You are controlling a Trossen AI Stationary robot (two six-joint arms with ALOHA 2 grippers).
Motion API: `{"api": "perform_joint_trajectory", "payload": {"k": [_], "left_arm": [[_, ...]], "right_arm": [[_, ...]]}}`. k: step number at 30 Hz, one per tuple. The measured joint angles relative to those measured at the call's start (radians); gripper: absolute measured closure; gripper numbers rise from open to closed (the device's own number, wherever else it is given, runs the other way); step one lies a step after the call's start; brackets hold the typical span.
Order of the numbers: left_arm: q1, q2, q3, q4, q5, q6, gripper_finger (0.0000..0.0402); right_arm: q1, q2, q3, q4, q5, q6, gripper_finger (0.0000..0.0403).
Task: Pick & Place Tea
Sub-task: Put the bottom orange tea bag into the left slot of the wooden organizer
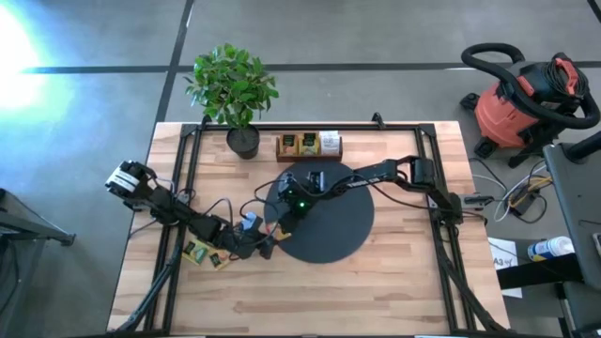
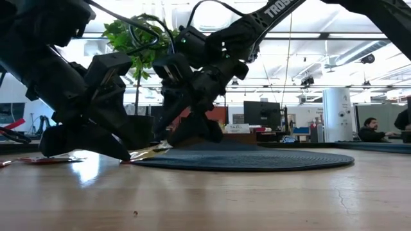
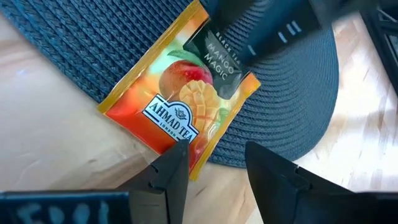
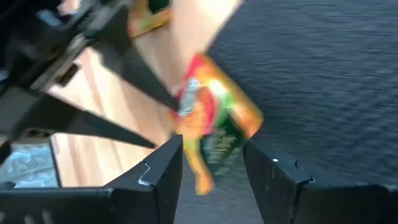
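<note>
An orange-red tea sachet [image 3: 177, 99] with a mango print lies on the left rim of the black disc [image 1: 329, 221], its near corner out over the wood. My left gripper [image 3: 217, 152] is open just short of that near corner. My right gripper [image 4: 211, 146] is open too, reaching in from the disc's side, with the sachet [image 4: 214, 124] blurred between its fingers. In the low view both grippers stand low at the disc's edge [image 2: 154, 157]. My left gripper has one fingertip [image 3: 180, 152] at the sachet's near edge [image 3: 186, 140]; I cannot tell whether it touches. My right gripper has a finger [image 3: 261, 31] over the sachet's far corner [image 3: 217, 56], slanting down from the table's right. I cannot tell whether it touches either.
A wooden compartment tray [image 1: 308, 146] with sachets stands at the far edge beside a potted plant [image 1: 239, 94]. More sachets [image 1: 200, 252] lie on the wood under my left arm. Black frame rails [image 1: 441, 235] run along the table's sides.
</note>
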Motion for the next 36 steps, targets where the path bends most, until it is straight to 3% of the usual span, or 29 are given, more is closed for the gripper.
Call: {"api": "perform_joint_trajectory", "payload": {"k": [13, 19, 26, 31, 36], "left_arm": [[0.024, 0.000, 0.002, 0.050, -0.008, 0.026, 0.0265], [0.024, 0.000, 0.002, 0.064, -0.008, 0.029, 0.0265], [0.024, 0.000, 0.007, 0.063, -0.027, 0.032, 0.0265], [0.024, 0.000, 0.023, 0.064, -0.027, 0.046, 0.0265], [0.016, -0.037, 0.039, 0.063, -0.020, 0.046, 0.0265]], "right_arm": [[0.020, 0.011, 0.000, 0.045, 0.004, 0.030, 0.0249], [0.020, 0.010, 0.000, 0.044, 0.006, 0.025, 0.0292], [0.019, 0.010, 0.000, 0.041, 0.013, -0.006, 0.0383], [0.014, 0.001, 0.001, 0.033, 0.030, -0.050, 0.0393], [-0.027, -0.051, 0.032, -0.080, 0.051, -0.215, 0.0394]]}}
